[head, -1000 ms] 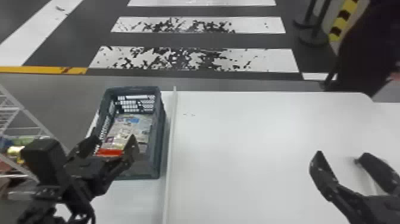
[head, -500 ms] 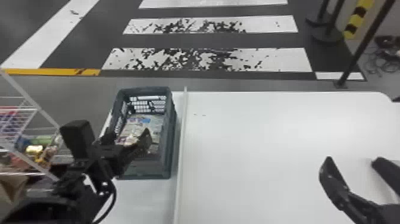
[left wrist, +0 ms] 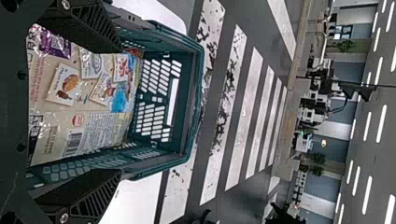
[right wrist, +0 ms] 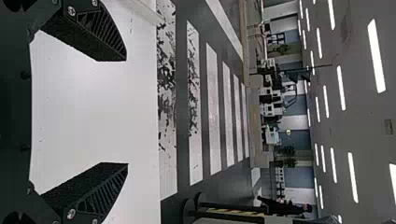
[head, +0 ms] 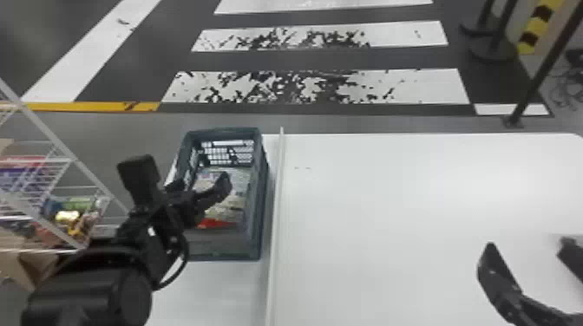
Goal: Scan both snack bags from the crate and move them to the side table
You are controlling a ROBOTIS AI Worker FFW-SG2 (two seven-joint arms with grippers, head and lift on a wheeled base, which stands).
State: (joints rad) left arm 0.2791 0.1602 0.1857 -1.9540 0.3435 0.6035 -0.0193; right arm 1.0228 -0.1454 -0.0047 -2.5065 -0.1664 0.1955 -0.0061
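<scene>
My left gripper (head: 201,188) is over the near left part of the dark crate (head: 255,216), above a snack bag (head: 232,203) lying inside. In the left wrist view, the left gripper (left wrist: 116,112) is open, its fingers spread across the width of the crate (left wrist: 194,107), with the beige bag (left wrist: 70,102) between and below them; nothing is held. Whether a second bag lies beneath, I cannot tell. Over the right part of the white table, my right gripper (head: 527,249) stands open; the right wrist view shows this gripper (right wrist: 126,112) with bare tabletop between its fingers.
A thin raised strip (head: 276,229) runs along the white table (head: 381,216) just right of the crate. At the left stands a white wire rack (head: 47,130) holding colourful packages. Barrier posts (head: 492,47) stand on the floor at the far right.
The head view has shifted, so the crate and table sit farther right in it and more of the rack shows. The left gripper still hangs over the crate; both grippers remain open.
</scene>
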